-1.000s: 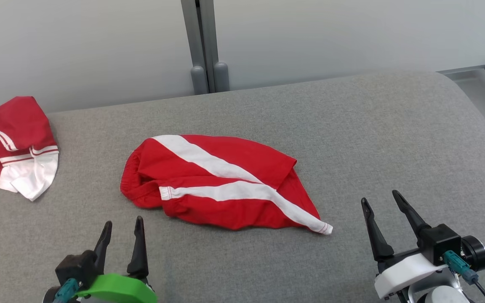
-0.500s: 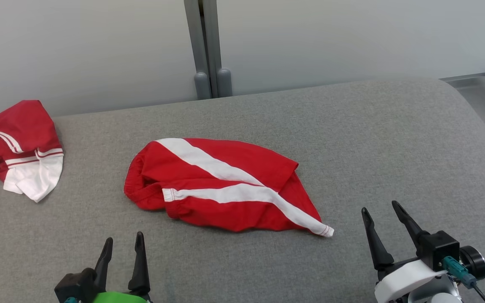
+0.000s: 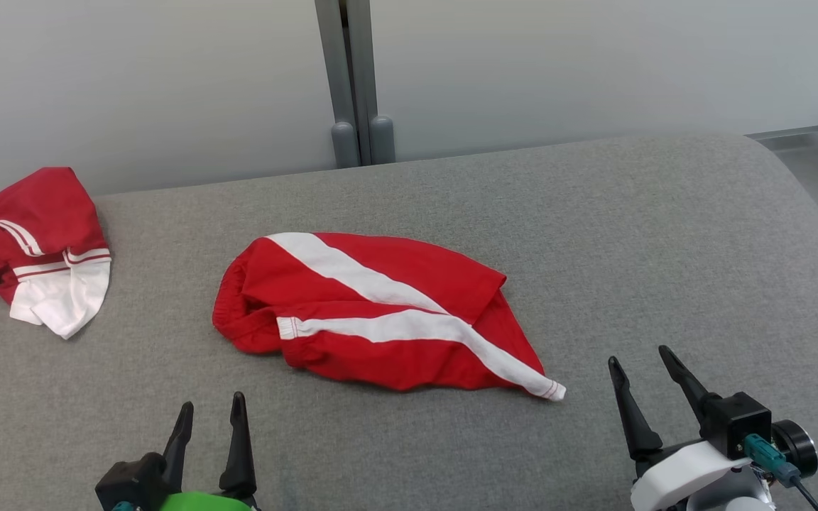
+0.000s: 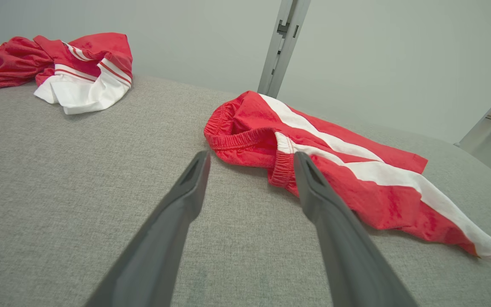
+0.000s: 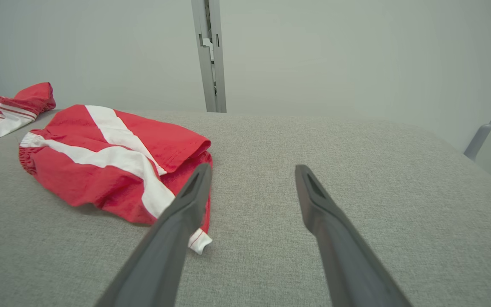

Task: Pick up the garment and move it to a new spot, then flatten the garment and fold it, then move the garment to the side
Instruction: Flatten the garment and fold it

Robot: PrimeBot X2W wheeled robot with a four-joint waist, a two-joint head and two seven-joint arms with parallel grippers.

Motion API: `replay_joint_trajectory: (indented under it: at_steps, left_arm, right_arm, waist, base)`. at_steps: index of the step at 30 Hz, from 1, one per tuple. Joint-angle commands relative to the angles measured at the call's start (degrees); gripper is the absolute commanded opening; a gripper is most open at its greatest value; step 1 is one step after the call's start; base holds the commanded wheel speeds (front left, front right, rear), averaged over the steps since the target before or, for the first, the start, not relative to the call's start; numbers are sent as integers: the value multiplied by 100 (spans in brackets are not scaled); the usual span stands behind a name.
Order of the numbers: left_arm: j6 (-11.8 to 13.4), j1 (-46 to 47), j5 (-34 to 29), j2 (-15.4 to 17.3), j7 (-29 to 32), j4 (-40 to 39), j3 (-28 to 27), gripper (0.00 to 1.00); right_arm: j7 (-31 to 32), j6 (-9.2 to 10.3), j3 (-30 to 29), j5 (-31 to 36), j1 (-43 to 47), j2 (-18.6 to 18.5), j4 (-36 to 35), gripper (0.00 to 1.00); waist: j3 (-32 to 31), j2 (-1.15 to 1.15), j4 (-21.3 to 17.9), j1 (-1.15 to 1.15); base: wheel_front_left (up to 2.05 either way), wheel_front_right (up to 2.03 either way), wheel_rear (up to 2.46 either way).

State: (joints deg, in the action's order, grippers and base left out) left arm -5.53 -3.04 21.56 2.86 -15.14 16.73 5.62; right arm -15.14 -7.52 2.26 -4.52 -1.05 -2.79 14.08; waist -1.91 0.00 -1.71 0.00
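Head view had my left gripper (image 3: 212, 401) low and close to me, its two dark fingers spread apart with nothing between them. My right gripper (image 3: 637, 355) was just as wide and just as empty, poised over the grey padded surface (image 3: 664, 234).

The garment (image 3: 380, 312), red shorts with broad white stripes, lay rumpled on that surface ahead of both my hands and between them: ahead and to the right of my left gripper, ahead and to the left of my right one. Neither hand touched it. The gathered elastic waistband was the end nearer my left gripper. The narrow hem corner, white with thin red lines, pointed toward my right gripper and lay a little to the left of its fingertips, clear of them.

Looking along my left fingers (image 4: 173, 221), I saw the waistband just beyond the tips, with the rest of the cloth trailing off to the right. Looking along my right fingers (image 5: 335, 238), I saw the shorts beyond and to the left of the left finger, and bare grey fabric straight ahead.

A second garment (image 3: 33, 248), red and white too, sat bunched well off to the left of my left gripper, at the far edge against the pale wall (image 3: 593, 64). A grey post (image 3: 356, 78) stood against that wall beyond the shorts.
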Motion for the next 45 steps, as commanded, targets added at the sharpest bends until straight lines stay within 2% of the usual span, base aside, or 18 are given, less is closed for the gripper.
replay_joint_trajectory:
  at_steps: [1, 8, 15, 24, 30, 35, 41, 44, 45]
  left_arm:
    - [15, -25, 21, 6, -1, -7, -3, 100]
    - [-34, 118, -111, 8, -1, 147, 121, 100]
    - [-154, 892, -165, 105, 147, 851, 560, 100]
    - [-202, 2186, 436, 332, 1025, 1758, 1176, 100]
    - [-204, 2733, 1022, 486, 1375, 2375, 1175, 100]
    - [-205, 3044, 1409, 456, 1509, 2786, 1128, 100]
    - [-205, 3230, 1680, 461, 1424, 2910, 1363, 99]
    - [-205, 3247, 1817, 483, 1253, 2861, 1457, 16]
    - [-205, 3247, 1853, 493, 1204, 2842, 1493, 0]
  right_arm:
    - [-2, 6, -5, -23, -38, -19, 18, 100]
    - [-2, 6, -47, -14, -45, -20, 19, 100]
    - [-2, 6, -66, 24, -33, -20, 24, 100]
    - [-2, 6, 91, 65, -130, -21, 44, 100]
    - [-2, 6, 109, 118, -246, -19, 11, 100]
    - [-2, 6, 87, 133, -352, -20, -14, 100]
    - [-2, 6, 66, 143, -412, -19, -33, 100]
    - [-2, 6, 97, 171, -395, -19, -28, 100]
    - [-2, 6, 122, 184, -376, -18, -33, 100]
  waist:
    - [0, 0, 0, 0]
    - [12, 0, 3, 0]
    - [61, 0, 44, 0]
    - [245, 0, -128, 0]
    - [531, 0, -334, 0]
    - [759, 0, -435, 0]
    - [893, 0, -461, 0]
    - [918, 0, -440, 0]
    - [922, 0, -431, 0]
  base:
    - [0, 0, 0]
    - [0, 0, 0]
    - [0, 0, 0]
    - [0, 0, 0]
    - [0, 0, 0]
    - [0, 0, 0]
    - [0, 0, 0]
    - [0, 0, 0]
    - [0, 0, 0]
